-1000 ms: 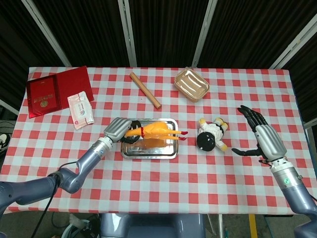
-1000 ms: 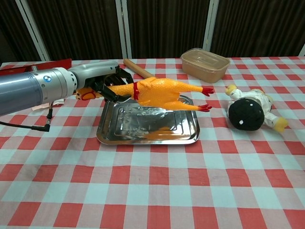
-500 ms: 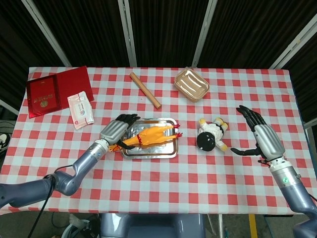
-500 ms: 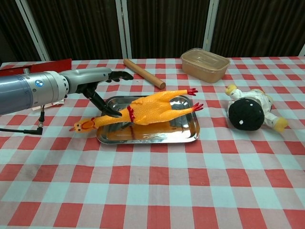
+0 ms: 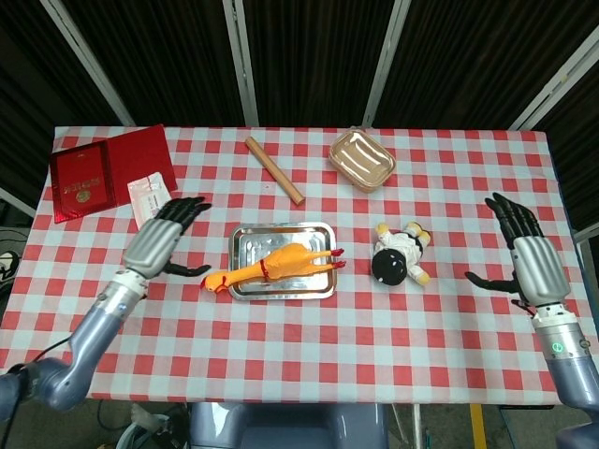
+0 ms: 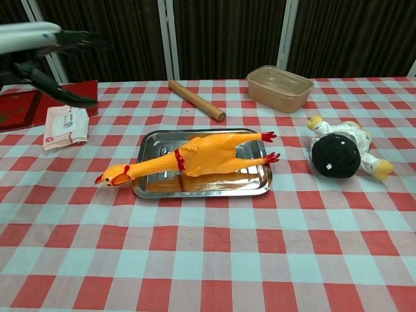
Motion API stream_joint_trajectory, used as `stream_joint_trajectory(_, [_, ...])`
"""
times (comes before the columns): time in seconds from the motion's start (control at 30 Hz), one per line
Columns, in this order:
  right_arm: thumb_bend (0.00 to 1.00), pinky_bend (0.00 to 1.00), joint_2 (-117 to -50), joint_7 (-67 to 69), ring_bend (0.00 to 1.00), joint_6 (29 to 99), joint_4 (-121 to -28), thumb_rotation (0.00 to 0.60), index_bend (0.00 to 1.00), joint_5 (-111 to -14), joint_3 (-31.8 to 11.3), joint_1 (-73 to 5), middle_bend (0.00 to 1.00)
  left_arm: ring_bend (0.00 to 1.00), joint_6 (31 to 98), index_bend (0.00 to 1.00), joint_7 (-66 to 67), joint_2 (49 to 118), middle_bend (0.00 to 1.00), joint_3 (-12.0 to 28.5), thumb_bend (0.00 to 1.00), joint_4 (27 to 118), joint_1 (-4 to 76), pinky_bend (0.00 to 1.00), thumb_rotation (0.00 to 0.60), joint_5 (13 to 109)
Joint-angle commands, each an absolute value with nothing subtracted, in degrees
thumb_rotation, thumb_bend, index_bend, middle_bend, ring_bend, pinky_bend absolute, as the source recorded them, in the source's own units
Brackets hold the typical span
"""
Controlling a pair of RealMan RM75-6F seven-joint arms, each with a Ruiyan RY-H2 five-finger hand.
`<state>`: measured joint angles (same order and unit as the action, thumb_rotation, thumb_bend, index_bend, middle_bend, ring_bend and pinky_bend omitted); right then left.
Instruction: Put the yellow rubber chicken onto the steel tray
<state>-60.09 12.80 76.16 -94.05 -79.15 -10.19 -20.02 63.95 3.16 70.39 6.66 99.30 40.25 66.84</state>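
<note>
Tray: one steel tray (image 6: 257, 185) sits nearest on the checked table (image 6: 208, 260).
Chicken: one yellow rubber chicken (image 6: 195, 156) lies lengthwise on the tray, head and beak hanging over the left rim, red feet at the right end.
Doll: one black-and-white doll (image 6: 341, 151) lies on its side just right of the tray, apart from it.
Left hand: the left hand (image 5: 161, 238) hangs left of the tray, fingers spread, holding nothing, clear of the chicken.
Right hand: the right hand (image 5: 527, 257) is raised at the table's right edge, fingers apart, empty.
Packet: one white tissue packet (image 6: 65, 125), beside what looks like one red booklet (image 5: 98, 173).
Far side: one wooden rolling pin (image 6: 195, 99) and one lidded plastic box (image 6: 281, 88).
</note>
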Motion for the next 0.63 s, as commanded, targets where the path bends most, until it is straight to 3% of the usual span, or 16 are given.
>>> stream_joint_trajectory(0.03, [0.11,0.05,-62.78,5.65,0.00,80.75,-90.51,0.600,0.00,-78.66,-9.36,-17.33,0.00,0.00,74.36,0.11,4.61,64.33,0.04,2.82,0.14,103.90,31.67,0.00,0.600,73.54])
stream_joint_trajectory(0.37, [0.11,0.05,-65.56,-1.45,0.00,87.11,-87.40,0.600,0.00,-80.42,-5.48,-11.08,0.00,0.00,86.11,0.14,0.89,60.20,0.06,-4.12,0.14,101.85,18.78,0.00,0.600,82.14])
stream_joint_trajectory(0.63, [0.11,0.05,-65.95,-0.20,0.00,90.06,-87.96,0.600,0.00,-83.25,-2.53,-6.83,0.00,0.00,88.91,0.15,-2.08,60.41,0.08,-6.43,0.14,99.14,13.43,0.00,0.600,86.24])
